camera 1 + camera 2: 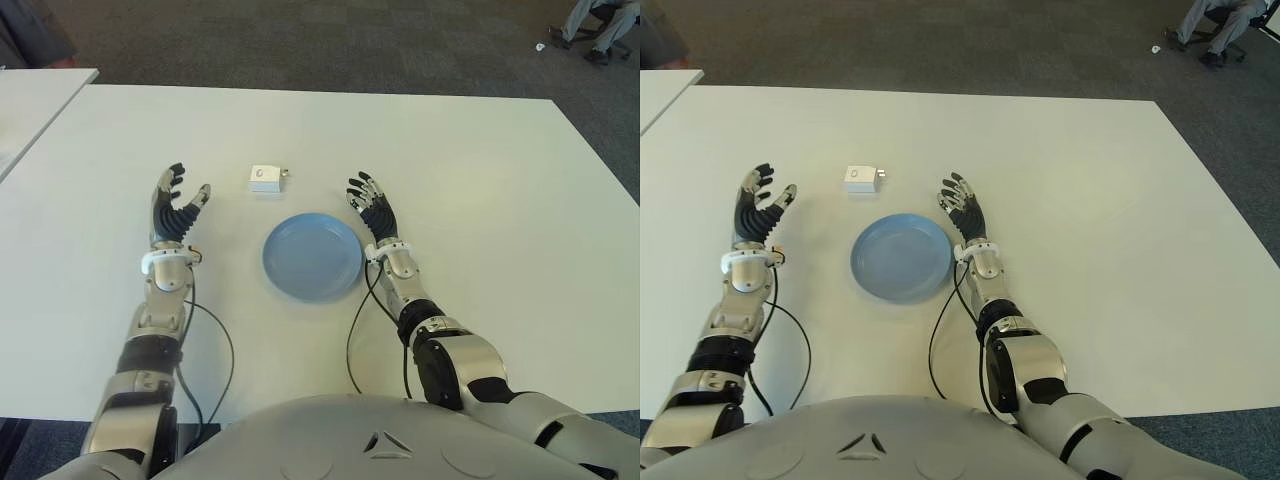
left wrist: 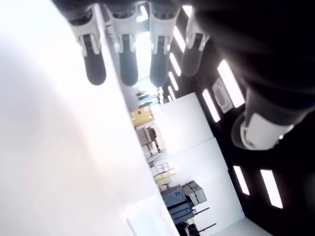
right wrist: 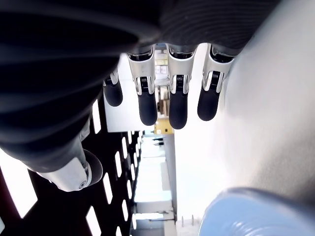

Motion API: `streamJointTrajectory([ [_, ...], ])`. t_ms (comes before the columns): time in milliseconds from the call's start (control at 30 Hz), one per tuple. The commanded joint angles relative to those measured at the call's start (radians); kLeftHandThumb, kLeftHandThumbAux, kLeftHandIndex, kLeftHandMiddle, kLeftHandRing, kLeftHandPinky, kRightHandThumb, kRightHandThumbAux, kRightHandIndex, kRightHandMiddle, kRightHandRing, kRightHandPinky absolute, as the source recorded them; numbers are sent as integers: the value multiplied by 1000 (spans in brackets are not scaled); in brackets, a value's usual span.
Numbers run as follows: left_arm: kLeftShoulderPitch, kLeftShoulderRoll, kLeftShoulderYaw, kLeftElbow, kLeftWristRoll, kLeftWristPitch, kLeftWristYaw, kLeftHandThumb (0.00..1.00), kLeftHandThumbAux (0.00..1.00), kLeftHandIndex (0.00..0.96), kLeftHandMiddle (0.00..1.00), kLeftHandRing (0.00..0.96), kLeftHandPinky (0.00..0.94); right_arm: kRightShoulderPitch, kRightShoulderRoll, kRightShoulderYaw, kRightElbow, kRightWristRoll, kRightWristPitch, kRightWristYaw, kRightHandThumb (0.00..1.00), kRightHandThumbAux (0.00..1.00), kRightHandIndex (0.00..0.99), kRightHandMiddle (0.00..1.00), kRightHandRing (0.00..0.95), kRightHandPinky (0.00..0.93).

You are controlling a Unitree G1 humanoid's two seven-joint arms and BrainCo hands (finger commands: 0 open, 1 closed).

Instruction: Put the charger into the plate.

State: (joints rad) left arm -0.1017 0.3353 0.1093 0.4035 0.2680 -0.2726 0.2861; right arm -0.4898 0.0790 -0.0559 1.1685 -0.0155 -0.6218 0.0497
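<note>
1. Charger (image 1: 265, 179) position: it lies on the white table (image 1: 480, 180), just beyond the far rim of the blue plate (image 1: 312, 256) and apart from it. No hand touches it.
2. Hand state: the left hand (image 1: 174, 208) shows left of the plate and the right hand (image 1: 372, 207) at the plate's right rim. Both have fingers extended and spread, holding nothing.
3. Recommended approach: either hand can reach; bring it above the charger and close the fingers on its two long sides.
4. Prongs appear to project from the charger's right end; avoid gripping there.
5. Lift clear of the rim before moving over the plate centre.
6. Obstructions: none between charger and plate. Arm cables (image 1: 215, 330) trail near the table's near edge, clear of the path.
</note>
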Motion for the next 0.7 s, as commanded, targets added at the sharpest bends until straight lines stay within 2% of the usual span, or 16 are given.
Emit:
streamJointTrajectory([
  [33, -76, 72, -48, 18, 83, 5, -33, 490, 537, 111, 141, 129, 144, 46, 15, 2, 60, -6, 84, 2, 81, 639, 100, 199, 196, 211],
  [267, -248, 159, -128, 189, 190, -43, -11, 409, 535, 73, 111, 111, 114, 39, 22, -3, 71, -1, 83, 14, 74, 628, 97, 190, 189, 206],
  [333, -288, 168, -151, 231, 214, -53, 3, 403, 537, 65, 104, 107, 114, 38, 24, -4, 73, 0, 81, 17, 74, 627, 95, 187, 187, 205],
  [533, -489, 191, -256, 477, 310, -73, 37, 381, 546, 27, 73, 88, 109, 35, 33, -6, 76, 3, 81, 25, 76, 622, 96, 188, 189, 216],
  [700, -576, 214, -359, 583, 411, -85, 104, 318, 575, 4, 39, 54, 78, 32, 35, -9, 79, 6, 89, 31, 75, 616, 102, 192, 192, 210],
])
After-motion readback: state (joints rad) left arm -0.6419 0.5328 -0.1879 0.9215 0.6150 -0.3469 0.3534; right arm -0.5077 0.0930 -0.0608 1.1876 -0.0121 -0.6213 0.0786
